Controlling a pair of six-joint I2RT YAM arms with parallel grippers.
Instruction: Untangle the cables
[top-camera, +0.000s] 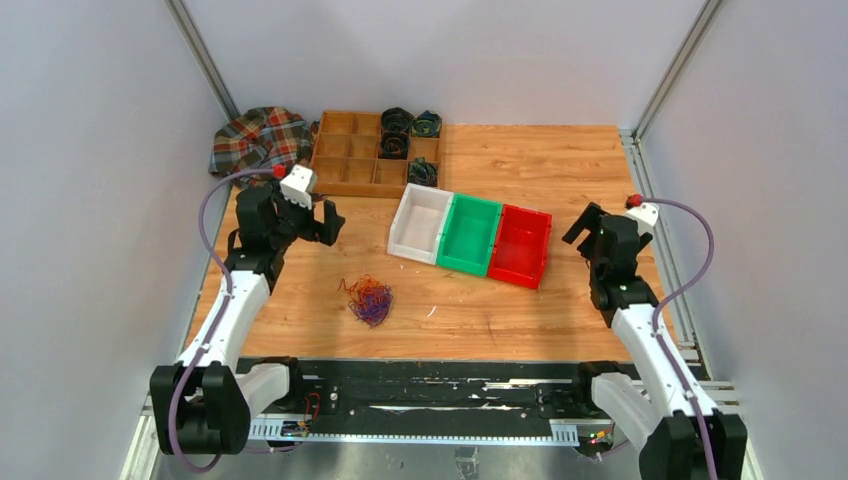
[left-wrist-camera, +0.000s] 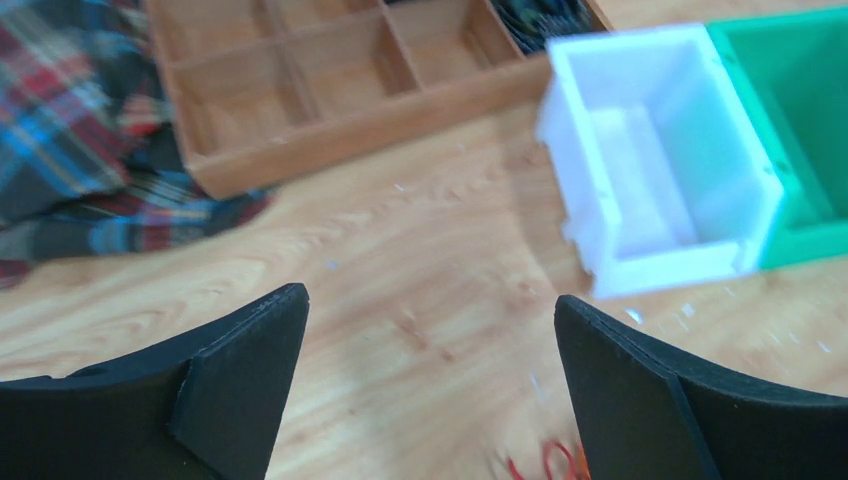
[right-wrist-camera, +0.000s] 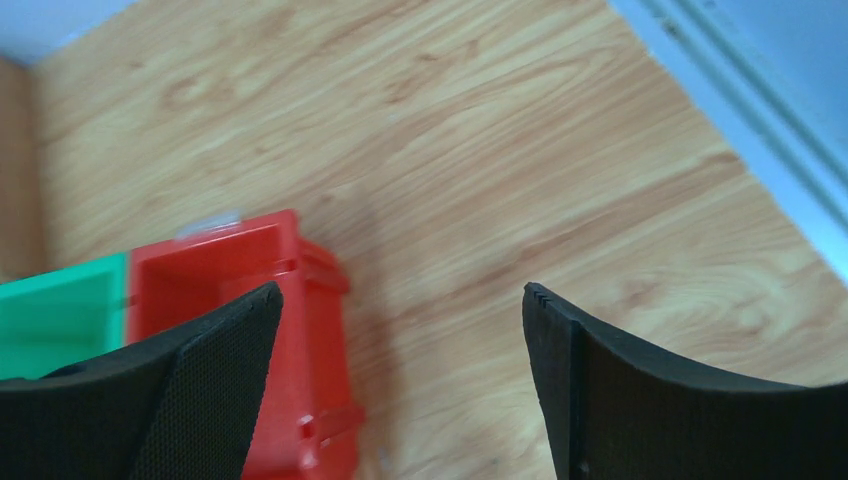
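The cables (top-camera: 368, 298) lie as a small tangled bunch of thin red, orange and purple wires on the wooden table, front left of centre. A few red loops of the cables (left-wrist-camera: 550, 462) show at the bottom edge of the left wrist view. My left gripper (top-camera: 328, 222) hangs open above the table, up and left of the bunch, nothing between its fingers (left-wrist-camera: 245, 370). My right gripper (top-camera: 583, 226) is open too, raised just right of the red bin (top-camera: 520, 245), empty, with bare table between its fingers (right-wrist-camera: 590, 380).
Three bins stand in a row mid-table: white (top-camera: 420, 224), green (top-camera: 470, 234) and red. A wooden compartment tray (top-camera: 345, 160) with dark coiled rolls (top-camera: 396, 119) sits at the back, a plaid cloth (top-camera: 258, 138) beside it. Grey walls enclose the table.
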